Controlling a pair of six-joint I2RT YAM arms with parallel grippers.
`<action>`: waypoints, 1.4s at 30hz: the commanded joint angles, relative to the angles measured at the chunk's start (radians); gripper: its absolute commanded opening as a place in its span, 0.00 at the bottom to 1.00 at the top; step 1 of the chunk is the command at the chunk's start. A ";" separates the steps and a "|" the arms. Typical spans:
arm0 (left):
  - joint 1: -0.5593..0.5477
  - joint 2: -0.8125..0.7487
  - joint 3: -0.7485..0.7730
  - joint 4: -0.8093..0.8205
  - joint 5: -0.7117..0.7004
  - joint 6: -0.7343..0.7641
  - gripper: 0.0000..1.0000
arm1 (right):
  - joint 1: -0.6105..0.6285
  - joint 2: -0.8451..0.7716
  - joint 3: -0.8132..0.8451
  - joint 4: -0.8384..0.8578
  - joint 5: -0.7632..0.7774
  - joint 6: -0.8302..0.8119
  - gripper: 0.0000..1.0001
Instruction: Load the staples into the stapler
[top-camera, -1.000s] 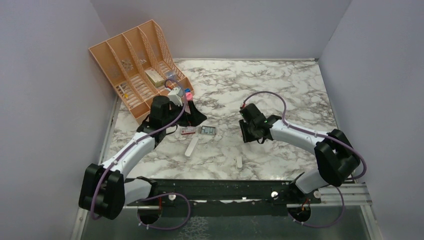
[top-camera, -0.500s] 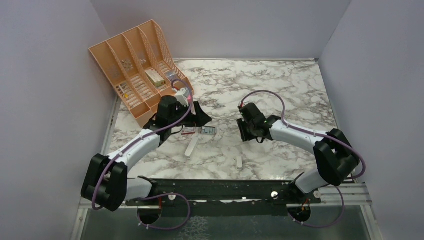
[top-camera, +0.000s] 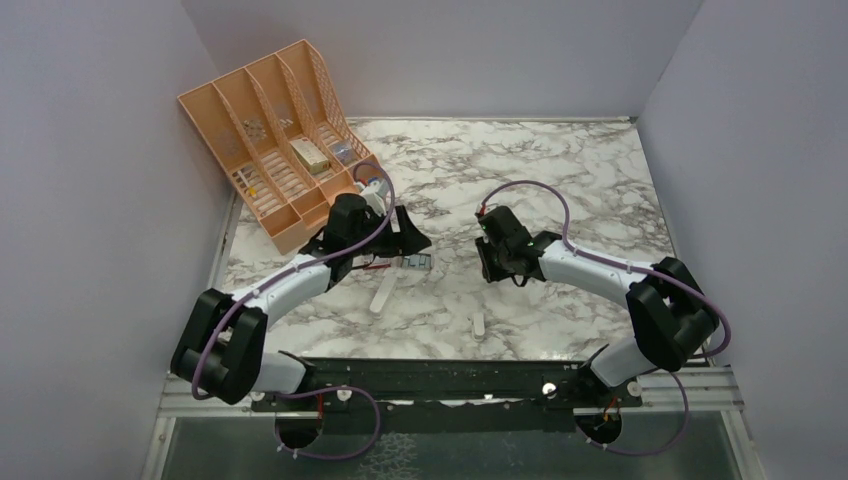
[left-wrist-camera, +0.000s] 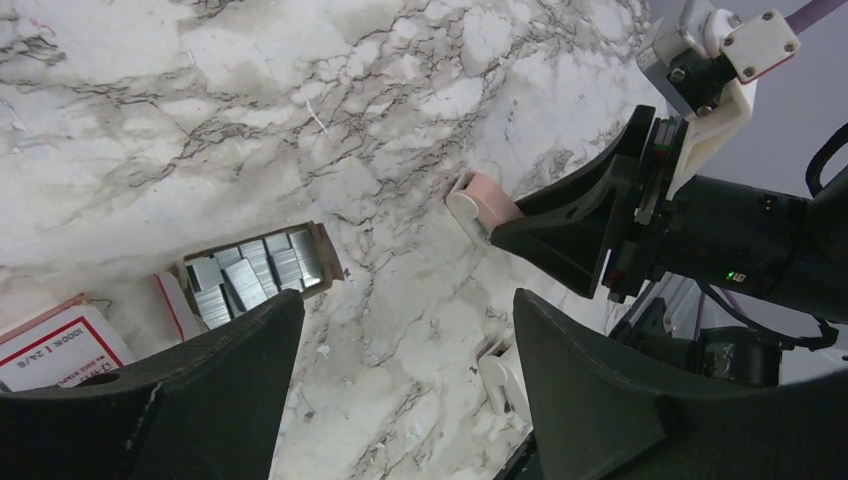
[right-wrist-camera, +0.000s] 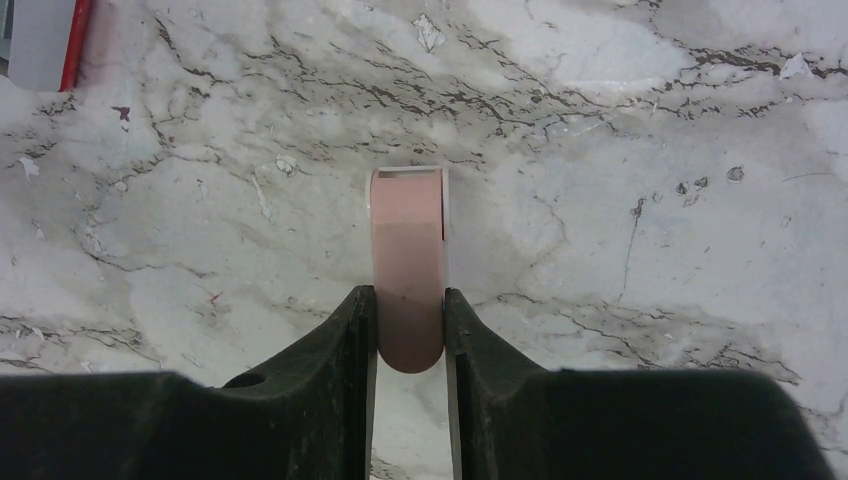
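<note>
The staples (left-wrist-camera: 255, 275) lie as silvery strips in a small flat tray on the marble; the tray also shows in the top view (top-camera: 419, 262). The red-and-white sleeve (left-wrist-camera: 60, 345) lies beside it. My left gripper (top-camera: 410, 245) hovers over the tray's left side, open and empty, and its jaws stand wide apart in the left wrist view (left-wrist-camera: 400, 385). My right gripper (right-wrist-camera: 408, 310) is shut on the pink stapler (right-wrist-camera: 408, 255), held low over the table right of the tray. The stapler's tip also shows in the left wrist view (left-wrist-camera: 480, 205).
A peach desk organizer (top-camera: 280, 150) stands at the back left, holding small items. A long white plastic piece (top-camera: 385, 293) lies in front of the tray, and a short white piece (top-camera: 478, 323) lies near the front edge. Grey walls enclose the table.
My left gripper has moved right and forward from the organizer to above the sleeve and tray, now covering the sleeve from above. The right gripper has barely shifted, still holding the stapler.
</note>
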 joint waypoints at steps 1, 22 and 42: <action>-0.031 0.038 0.040 0.054 -0.031 -0.046 0.77 | -0.002 0.005 0.016 0.010 0.002 0.041 0.25; -0.153 0.361 0.149 0.226 -0.028 -0.253 0.60 | -0.234 -0.077 -0.047 0.312 -0.448 0.428 0.24; -0.163 0.482 0.159 0.394 0.104 -0.303 0.36 | -0.252 -0.042 -0.030 0.340 -0.533 0.475 0.24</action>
